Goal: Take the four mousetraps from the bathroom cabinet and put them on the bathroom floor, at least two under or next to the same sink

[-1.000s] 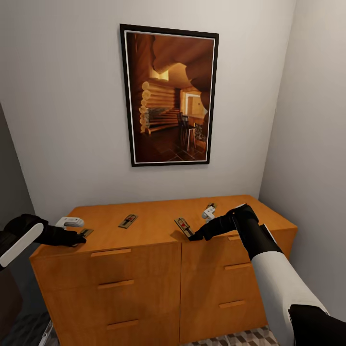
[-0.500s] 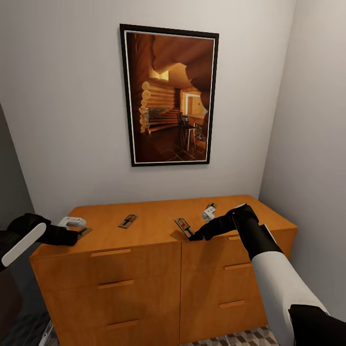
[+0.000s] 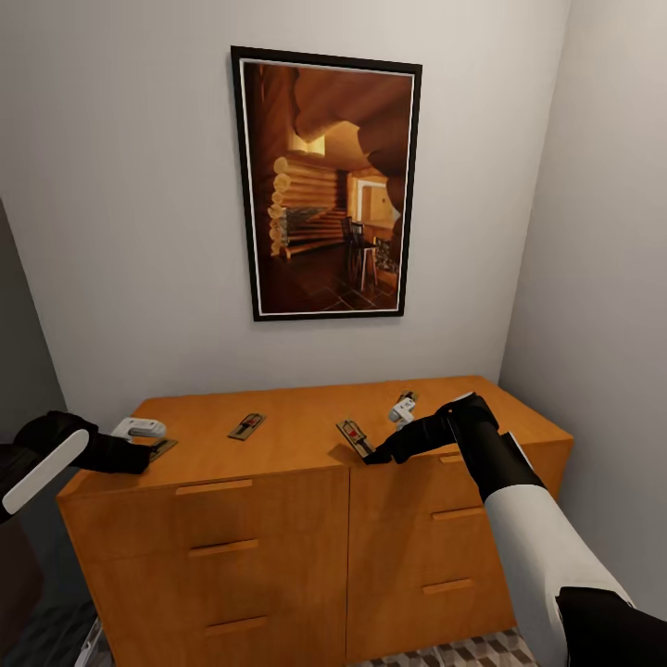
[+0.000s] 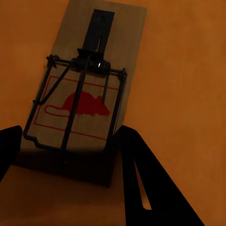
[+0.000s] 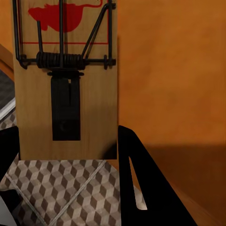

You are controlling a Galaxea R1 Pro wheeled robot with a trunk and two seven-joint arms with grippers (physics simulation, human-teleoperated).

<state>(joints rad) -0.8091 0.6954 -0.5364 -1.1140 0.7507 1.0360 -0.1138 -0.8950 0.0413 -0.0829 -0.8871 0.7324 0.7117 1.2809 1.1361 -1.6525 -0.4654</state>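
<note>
Cabinet (image 3: 306, 482) fills lower frame; three traps on its top, the fourth held up off it in the right gripper, none on floor (image 3: 454, 653) yet, so task barely begun. Right gripper (image 3: 375, 456) jaws straddle centre mousetrap (image 5: 66, 80) at front edge; left gripper (image 3: 148, 454) straddles lower-left mousetrap (image 4: 82, 103); can't tell if the left one is clamped. Third mousetrap (image 3: 246, 426) lies between. No text, just a red mouse print.

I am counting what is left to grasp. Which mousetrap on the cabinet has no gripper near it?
The mousetrap lying alone between the two arms. The left gripper is at the left-edge trap, the right gripper at the front-edge trap.
</note>
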